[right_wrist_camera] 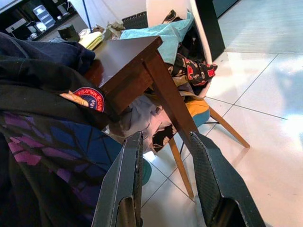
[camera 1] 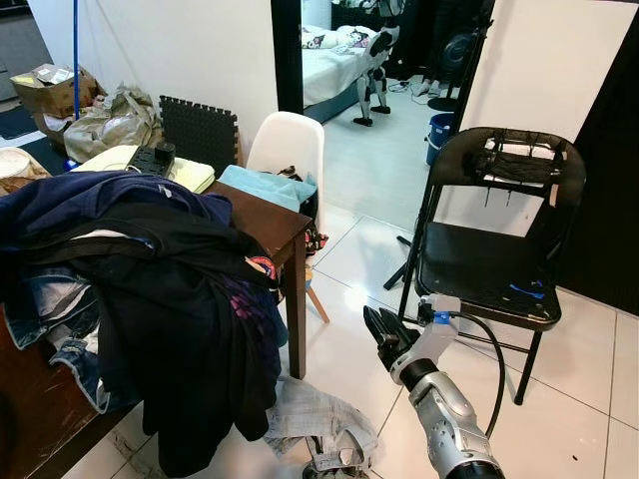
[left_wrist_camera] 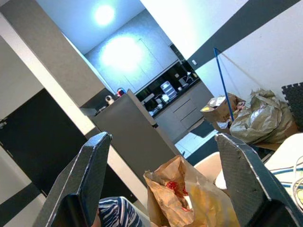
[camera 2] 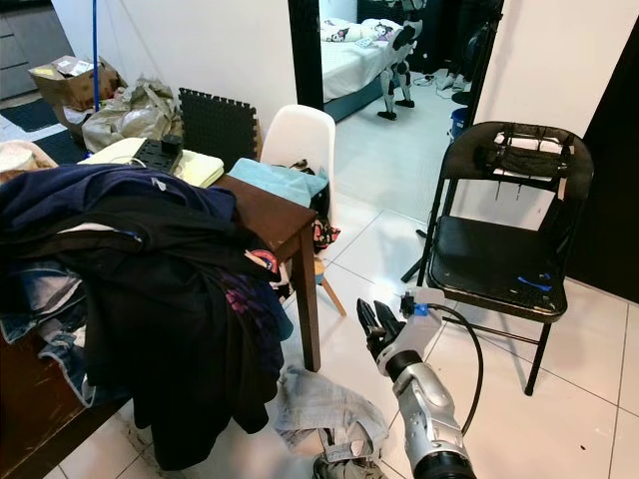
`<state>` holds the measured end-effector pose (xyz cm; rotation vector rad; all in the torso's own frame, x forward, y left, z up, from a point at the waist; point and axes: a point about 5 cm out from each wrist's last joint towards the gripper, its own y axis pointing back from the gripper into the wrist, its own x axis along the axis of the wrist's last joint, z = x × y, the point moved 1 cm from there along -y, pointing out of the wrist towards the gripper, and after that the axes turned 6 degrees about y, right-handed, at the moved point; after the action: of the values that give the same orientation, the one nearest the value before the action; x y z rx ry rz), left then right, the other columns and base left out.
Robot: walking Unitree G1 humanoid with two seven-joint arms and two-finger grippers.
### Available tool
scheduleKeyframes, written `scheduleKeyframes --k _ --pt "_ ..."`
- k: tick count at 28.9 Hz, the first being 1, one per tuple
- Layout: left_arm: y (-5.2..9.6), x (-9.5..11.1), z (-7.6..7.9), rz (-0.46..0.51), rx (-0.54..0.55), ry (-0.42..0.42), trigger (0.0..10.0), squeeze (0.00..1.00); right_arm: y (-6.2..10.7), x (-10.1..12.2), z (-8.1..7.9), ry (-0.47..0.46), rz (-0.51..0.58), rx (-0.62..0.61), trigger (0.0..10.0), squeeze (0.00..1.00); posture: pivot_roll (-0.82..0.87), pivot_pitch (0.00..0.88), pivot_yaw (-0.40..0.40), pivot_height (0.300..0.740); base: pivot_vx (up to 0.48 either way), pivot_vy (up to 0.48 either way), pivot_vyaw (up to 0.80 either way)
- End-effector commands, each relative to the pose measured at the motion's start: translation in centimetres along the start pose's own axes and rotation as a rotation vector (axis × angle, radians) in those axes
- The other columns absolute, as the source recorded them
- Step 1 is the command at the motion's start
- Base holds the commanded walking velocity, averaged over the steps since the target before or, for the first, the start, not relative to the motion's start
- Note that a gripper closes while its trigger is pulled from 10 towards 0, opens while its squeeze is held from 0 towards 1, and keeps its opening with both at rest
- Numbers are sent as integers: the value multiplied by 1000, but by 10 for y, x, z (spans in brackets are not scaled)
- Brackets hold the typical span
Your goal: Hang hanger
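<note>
A dark hanger (camera 1: 517,162) with clips lies across the backrest of the black folding chair (camera 1: 489,269) at the right. My right gripper (camera 1: 382,334) hovers low over the tiled floor, left of the chair and beside the table leg (right_wrist_camera: 173,101). It is open, with nothing between its fingers (right_wrist_camera: 128,175). In the right wrist view it looks toward the table corner and the clothes under it. My left gripper (left_wrist_camera: 163,142) is open wide and empty. It looks past a brown paper bag (left_wrist_camera: 189,194) toward a kitchen.
A wooden table (camera 1: 270,215) at the left carries a big heap of dark clothes (camera 1: 150,289) that hangs over its edge. A white chair (camera 1: 290,145) with teal cloth stands behind it. Crumpled clothes (camera 1: 319,424) lie on the floor. A doorway (camera 1: 349,60) opens onto a bedroom.
</note>
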<state>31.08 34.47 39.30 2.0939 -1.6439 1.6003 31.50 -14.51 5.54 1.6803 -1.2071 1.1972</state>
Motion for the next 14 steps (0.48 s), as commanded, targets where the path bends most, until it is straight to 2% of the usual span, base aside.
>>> scheduleKeyframes --k 1,2,3,4,6,7,9,10,13,14 --pt "0 -11 4 -48 -37 -22 10000 0 -1 -3 -2 -1 -20 13 10000 0 113 58 -11 740 0 0 0" --pt "0 -31 24 -156 -134 50 10000 0 -1 -4 -3 0 -26 17 10000 0 114 57 -15 740 0 0 0" --pt "0 -31 24 -156 -134 50 10000 0 -1 -4 -3 0 -26 17 10000 0 114 57 -15 740 0 0 0" --pt "2 -49 43 -247 -202 160 10000 584 -2 -4 -3 3 -32 22 10000 0 110 57 -17 740 0 0 0" --pt "2 -49 43 -247 -202 160 10000 584 -2 -4 -3 3 -32 22 10000 0 110 57 -17 740 0 0 0" --pt "4 -64 60 -308 -241 240 10000 1000 -2 -4 -5 6 -34 28 10000 0 104 60 -21 740 0 0 0" --pt "4 -64 60 -308 -241 240 10000 1000 -2 -4 -5 6 -34 28 10000 0 104 60 -21 740 0 0 0" --pt "6 -74 73 -344 -244 344 10000 1000 -2 -3 -4 9 -32 32 10000 0 95 72 -39 740 0 0 0" --pt "6 -74 73 -344 -244 344 10000 1000 -2 -3 -4 9 -32 32 10000 0 95 72 -39 740 0 0 0" --pt "8 -82 81 -378 -242 414 10000 1000 -1 -2 -2 22 -38 41 10000 0 88 83 -45 740 0 0 0"
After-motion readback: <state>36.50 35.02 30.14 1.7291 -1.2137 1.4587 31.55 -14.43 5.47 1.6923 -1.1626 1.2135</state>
